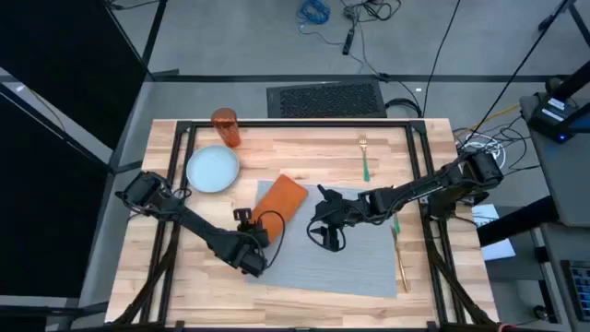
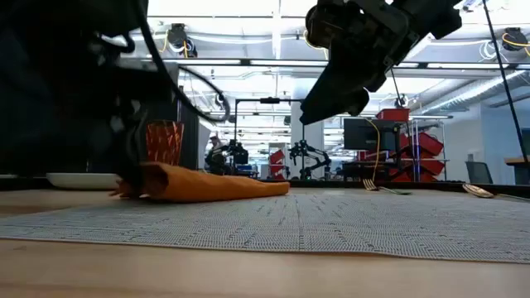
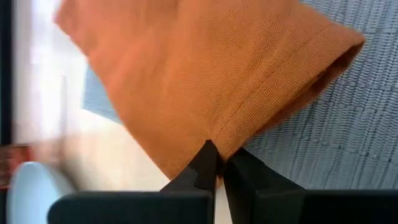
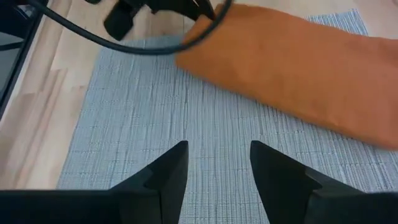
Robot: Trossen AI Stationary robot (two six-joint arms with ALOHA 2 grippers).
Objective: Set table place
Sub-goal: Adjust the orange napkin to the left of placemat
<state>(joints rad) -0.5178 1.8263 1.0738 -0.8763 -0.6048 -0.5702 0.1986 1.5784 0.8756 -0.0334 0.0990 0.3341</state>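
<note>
light-wood table point(image 1: 304, 148) with a black frame fills the high view, with grey floor and loose cables beyond it; the low view looks across it into a bright workshop with red bins and monitors. one grey placemat point(image 1: 350, 249) lies on the table, under both grippers. one orange napkin point(image 1: 279, 199) lies half on the mat's edge, its near corner pinched between the closed jaws of the left gripper point(image 3: 217, 163). one pale-blue plate point(image 1: 213, 170) sits on bare wood beyond the napkin from those jaws, and one orange tumbler point(image 1: 226, 127) stands just past the plate. the right gripper point(image 4: 217, 163) hangs above the mat with jaws apart and empty, the napkin just ahead of them. one green-handled fork point(image 1: 365, 159) lies well apart behind that gripper; two more gold cutlery pieces point(image 1: 400, 254) lie along the mat's right edge.
</note>
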